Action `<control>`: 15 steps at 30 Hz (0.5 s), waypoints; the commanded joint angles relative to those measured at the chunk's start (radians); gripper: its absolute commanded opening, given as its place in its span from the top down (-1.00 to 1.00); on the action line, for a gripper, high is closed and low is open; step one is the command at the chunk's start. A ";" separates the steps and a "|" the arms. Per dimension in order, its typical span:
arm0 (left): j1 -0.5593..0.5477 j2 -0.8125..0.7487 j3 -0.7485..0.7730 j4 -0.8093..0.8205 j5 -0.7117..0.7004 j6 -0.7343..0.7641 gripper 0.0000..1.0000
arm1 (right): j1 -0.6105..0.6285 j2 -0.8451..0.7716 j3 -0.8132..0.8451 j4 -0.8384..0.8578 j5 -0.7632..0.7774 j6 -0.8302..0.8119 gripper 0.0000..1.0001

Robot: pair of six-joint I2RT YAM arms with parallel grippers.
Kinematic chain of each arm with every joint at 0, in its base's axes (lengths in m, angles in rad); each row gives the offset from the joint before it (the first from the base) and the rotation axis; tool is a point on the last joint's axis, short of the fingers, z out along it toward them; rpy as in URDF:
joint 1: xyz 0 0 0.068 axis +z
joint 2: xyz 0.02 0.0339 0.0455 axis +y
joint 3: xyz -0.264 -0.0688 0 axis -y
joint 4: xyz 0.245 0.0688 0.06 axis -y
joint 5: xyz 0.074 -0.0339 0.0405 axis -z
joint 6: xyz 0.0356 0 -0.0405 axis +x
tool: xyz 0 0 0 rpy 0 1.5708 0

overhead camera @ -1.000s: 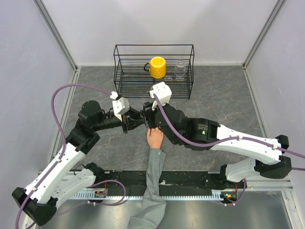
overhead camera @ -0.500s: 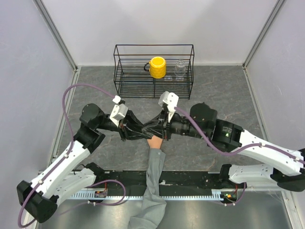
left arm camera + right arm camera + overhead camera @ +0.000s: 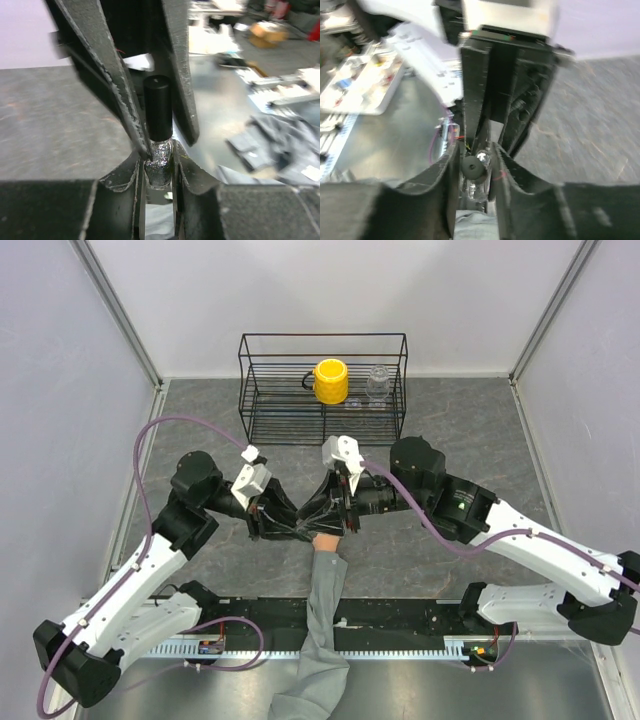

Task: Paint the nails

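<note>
Top external view: the mannequin hand (image 3: 325, 540) lies mid-table (image 3: 450, 430), directly under my two grippers, so the nails themselves I cannot see. Its long axis runs near to far, with the grey sleeve (image 3: 322, 610) toward me and the fingers, I judge, pointing at the wire rack (image 3: 323, 335). My left gripper (image 3: 159, 167) is clamped on the polish bottle (image 3: 158, 131). My right gripper (image 3: 473, 160) stands narrow around the black cap (image 3: 472, 168); whether it pinches, I cannot tell. I think the step is opening the bottle. Next I must grip the cap firmly and twist it about the bottle's axis.

Left hand (image 3: 296, 528) and right hand (image 3: 325, 520) tip-to-tip (wire rack (image 3: 323, 390) behind)
</note>
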 commanded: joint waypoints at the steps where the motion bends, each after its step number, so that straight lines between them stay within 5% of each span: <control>1: 0.024 -0.055 0.073 -0.088 -0.173 0.198 0.97 | -0.028 -0.051 0.052 -0.113 0.434 0.125 -0.10; 9: 0.027 -0.095 0.073 -0.226 -0.642 0.306 0.97 | 0.047 -0.060 0.138 -0.177 0.871 0.377 -0.73; 15: 0.027 -0.093 0.081 -0.243 -0.711 0.304 0.97 | 0.205 0.063 0.258 -0.246 1.200 0.374 -0.72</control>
